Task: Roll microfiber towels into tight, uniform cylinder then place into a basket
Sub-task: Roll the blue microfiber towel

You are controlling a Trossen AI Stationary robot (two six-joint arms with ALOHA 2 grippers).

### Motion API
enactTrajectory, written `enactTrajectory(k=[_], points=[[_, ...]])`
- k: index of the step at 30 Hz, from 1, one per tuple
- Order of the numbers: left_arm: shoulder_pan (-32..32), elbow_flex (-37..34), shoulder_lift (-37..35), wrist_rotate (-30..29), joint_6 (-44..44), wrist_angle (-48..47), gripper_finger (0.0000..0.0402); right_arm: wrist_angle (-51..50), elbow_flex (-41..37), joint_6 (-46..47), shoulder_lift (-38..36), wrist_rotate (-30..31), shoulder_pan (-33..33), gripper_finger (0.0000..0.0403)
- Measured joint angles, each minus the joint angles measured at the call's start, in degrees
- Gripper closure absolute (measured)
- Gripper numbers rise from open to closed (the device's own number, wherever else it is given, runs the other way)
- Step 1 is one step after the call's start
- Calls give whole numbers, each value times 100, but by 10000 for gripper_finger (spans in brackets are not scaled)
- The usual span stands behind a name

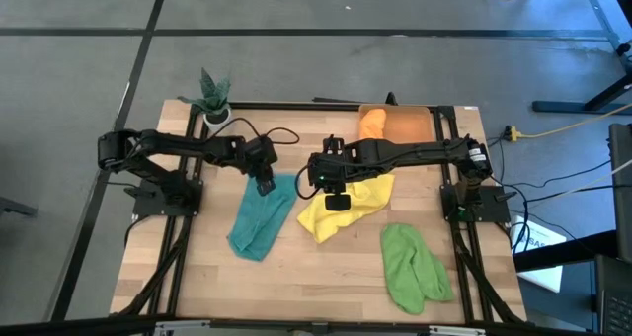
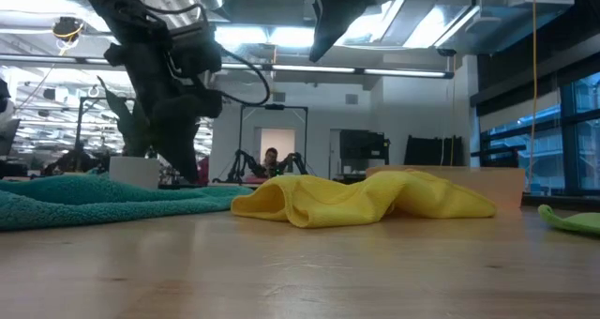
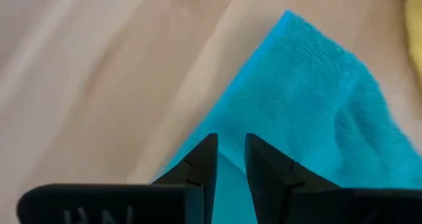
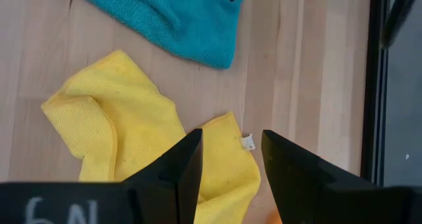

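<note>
Teal towel (image 1: 262,217) lies crumpled on the surface, long axis running away from the left gripper (image 1: 265,186), whose jaws sit slightly parted at its near corner, holding nothing. Yellow towel (image 1: 346,208) lies under the right gripper (image 1: 337,202); jaws open, empty. Left arm nearer teal.

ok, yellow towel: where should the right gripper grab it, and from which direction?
Take the yellow towel at its free corner with the white tag, coming straight down. That corner lies flat on bare table, while the rest is bunched. The right gripper hovers open above it.
</note>
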Motion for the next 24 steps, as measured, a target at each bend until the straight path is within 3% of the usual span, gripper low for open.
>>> enactTrajectory(k=[3, 20, 24], points=[[64, 0, 0, 222, -250, -67, 333, 36, 0, 0, 0, 0, 0, 246], [170, 0, 22, 194, -410, -68, 333, 85, 0, -4, 2, -3, 0, 246], [171, -2, 145, 553, -410, -69, 333, 87, 0, -10, 2, -43, 1, 246]])
